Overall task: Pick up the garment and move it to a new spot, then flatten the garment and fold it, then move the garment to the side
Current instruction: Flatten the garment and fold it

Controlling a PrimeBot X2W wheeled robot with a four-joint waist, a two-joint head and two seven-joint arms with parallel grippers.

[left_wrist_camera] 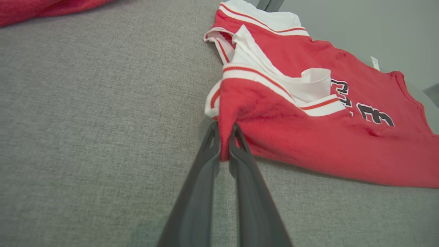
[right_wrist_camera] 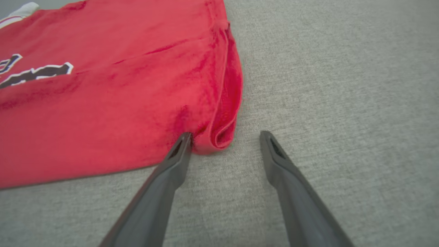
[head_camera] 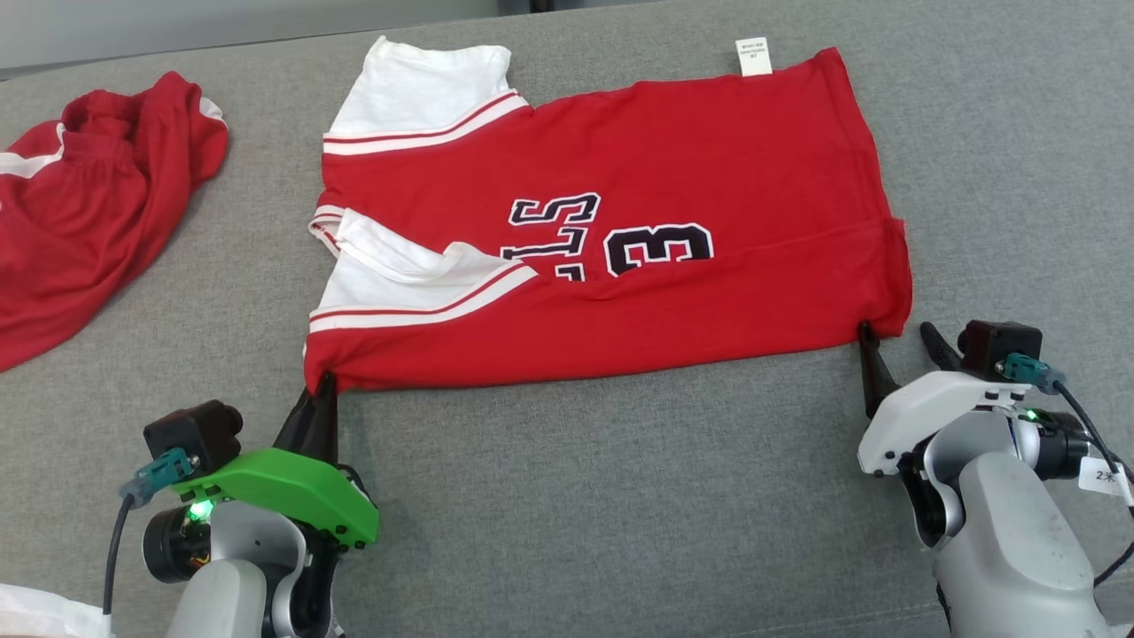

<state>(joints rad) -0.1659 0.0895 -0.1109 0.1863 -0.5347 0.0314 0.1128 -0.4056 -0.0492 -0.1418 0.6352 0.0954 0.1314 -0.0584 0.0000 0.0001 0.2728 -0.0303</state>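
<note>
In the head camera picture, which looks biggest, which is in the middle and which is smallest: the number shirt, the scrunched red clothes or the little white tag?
Biggest: number shirt.
Next: scrunched red clothes, though the picture's edge cuts them off.
Smallest: white tag.

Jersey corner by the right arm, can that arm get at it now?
Probably yes: the right tool is open, with the corner of the red jersey between its fingers and nothing blocking.

Jersey (head_camera: 673, 159) is coloured red w/ white sleeves (head_camera: 416, 89), edged in red-white stripes; numerals (head_camera: 660, 248) printed black, outlined white. Tag (head_camera: 753, 56): white. 2nd garment (head_camera: 89, 204): red, white band. Surface (head_camera: 620, 496): grey weave. L gripper (head_camera: 323, 385) cased green, R gripper (head_camera: 895, 330) white; fingers (head_camera: 310, 425) dark.
</note>
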